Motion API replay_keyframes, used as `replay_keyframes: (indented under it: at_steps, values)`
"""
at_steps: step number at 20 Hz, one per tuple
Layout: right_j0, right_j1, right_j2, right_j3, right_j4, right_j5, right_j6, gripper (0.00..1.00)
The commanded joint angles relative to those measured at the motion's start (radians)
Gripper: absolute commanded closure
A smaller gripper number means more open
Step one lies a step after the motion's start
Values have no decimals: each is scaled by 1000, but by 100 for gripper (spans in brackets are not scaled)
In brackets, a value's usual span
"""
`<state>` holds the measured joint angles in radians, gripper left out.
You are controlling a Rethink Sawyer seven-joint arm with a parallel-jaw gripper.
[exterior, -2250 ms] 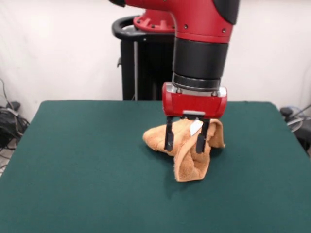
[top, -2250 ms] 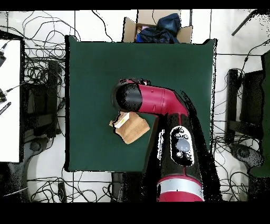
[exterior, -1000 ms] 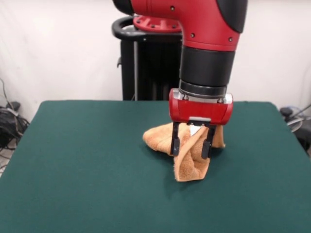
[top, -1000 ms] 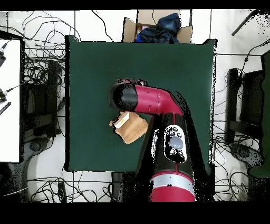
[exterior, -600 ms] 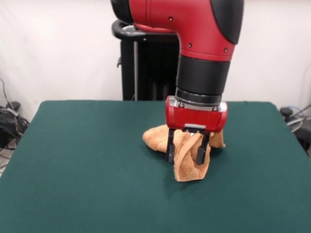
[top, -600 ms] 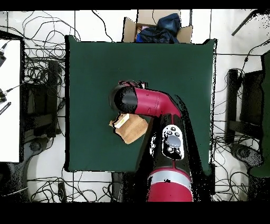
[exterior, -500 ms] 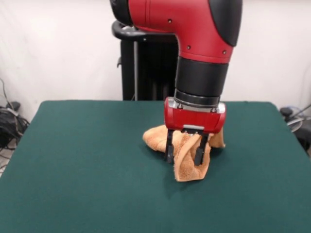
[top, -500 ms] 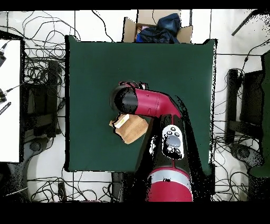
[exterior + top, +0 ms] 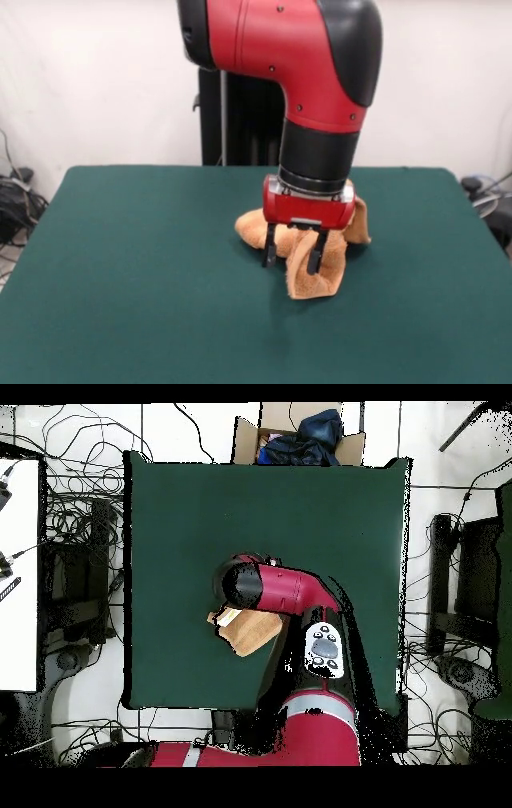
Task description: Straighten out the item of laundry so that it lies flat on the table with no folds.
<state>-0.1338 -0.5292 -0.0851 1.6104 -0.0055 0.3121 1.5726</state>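
Green felt table (image 9: 144, 264) bears crumpled terry towel (image 9: 320, 276), seemingly folded.

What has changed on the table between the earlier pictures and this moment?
The gripper has moved down and toward the picture's left in the front view, its open fingers now low over the bunched towel. Nothing was gripped or released. The towel lies crumpled in the same place on the table.

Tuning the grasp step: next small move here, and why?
Probably shut the jaws on the raised fold. The gripper is low over the towel, jaws open and straddling that ridge, and the towel sits bunched on the table, far from flat. Grip first, then pull.
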Motion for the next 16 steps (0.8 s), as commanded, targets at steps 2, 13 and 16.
replay_keyframes:
  at_steps: [2,13,16]
  values:
    - [8,57,6,96,-10,-30,192,0]
    - [-7,60,27,148,36,-29,227,0]
    - [-7,57,30,148,35,-41,225,0]
